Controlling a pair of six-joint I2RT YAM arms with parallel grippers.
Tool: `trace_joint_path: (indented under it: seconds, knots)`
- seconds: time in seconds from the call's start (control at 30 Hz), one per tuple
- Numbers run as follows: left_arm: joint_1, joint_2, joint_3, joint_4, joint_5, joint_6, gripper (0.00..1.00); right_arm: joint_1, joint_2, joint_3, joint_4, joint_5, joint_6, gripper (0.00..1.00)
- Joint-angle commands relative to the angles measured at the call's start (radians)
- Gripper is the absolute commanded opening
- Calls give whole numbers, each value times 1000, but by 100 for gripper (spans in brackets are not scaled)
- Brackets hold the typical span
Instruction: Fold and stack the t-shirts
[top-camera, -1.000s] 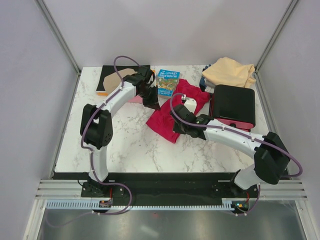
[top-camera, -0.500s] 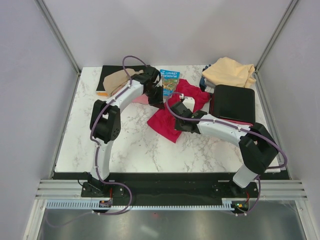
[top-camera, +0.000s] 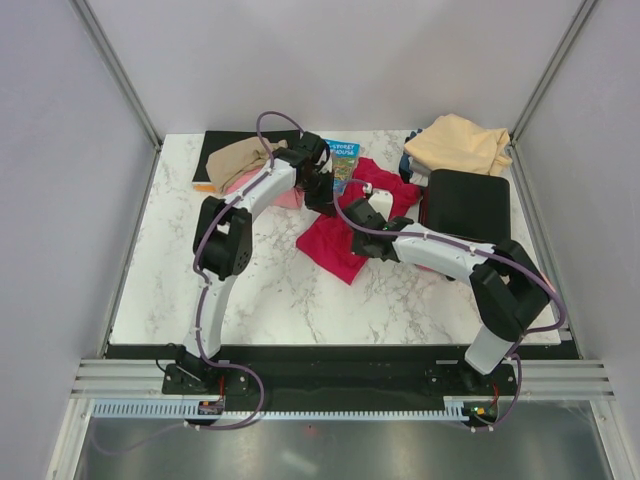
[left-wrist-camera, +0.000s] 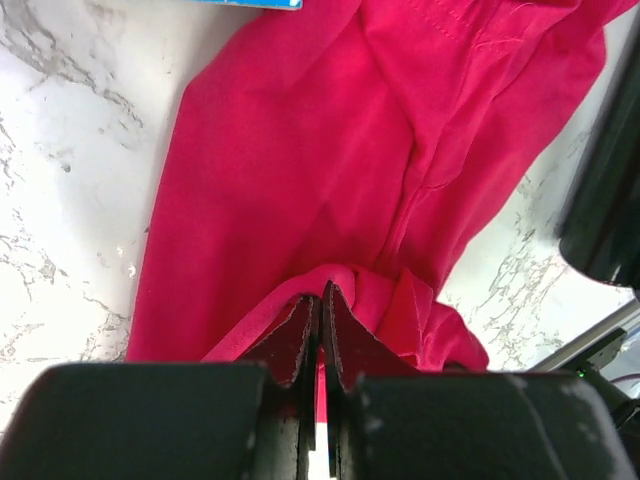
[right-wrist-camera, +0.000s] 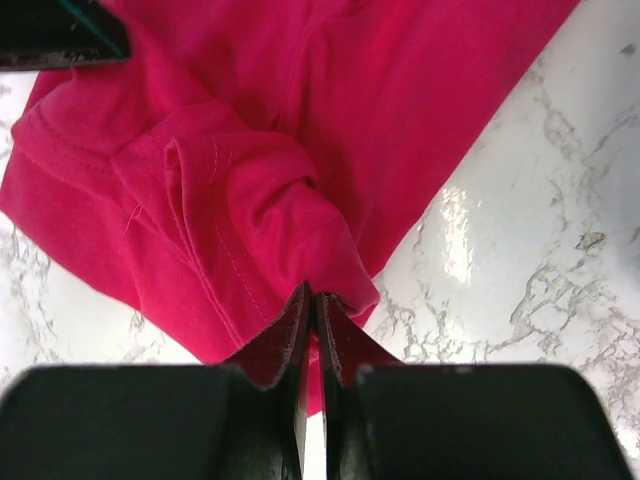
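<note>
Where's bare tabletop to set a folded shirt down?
Free: near marble in front of the red t-shirt, and the left strip between left arm and table edge. Crowded: far edge, with black mat, book, peach t-shirt, black case.

The top view looks down from above and behind the arm bases, which sit along its lower edge. From well back it takes in the whole marble surface, with the enclosure walls around it. The left wrist view sits just behind the left arm's jaws, dark at its bottom centre. It faces steeply down, very close over the crimson t-shirt, with marble at left. The right wrist view sits likewise behind the right arm's jaws, close over the same shirt, with marble at right. All three share that shirt, which lies mid-frame in the top view.
</note>
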Motion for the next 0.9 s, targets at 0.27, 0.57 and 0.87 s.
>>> trace_joint_path:
  seconds: [0.27,0.57,0.87]
  knots:
    - [-5,58,135,-9,42,-86,27,-53,-28,-6,28,79,93,32]
    - [-2,84,175,-35,-17,-82,33,-90,1,25,46,77,108,33]
    - [29,109,247,-47,-57,-105,35,-145,6,48,55,87,139,33]
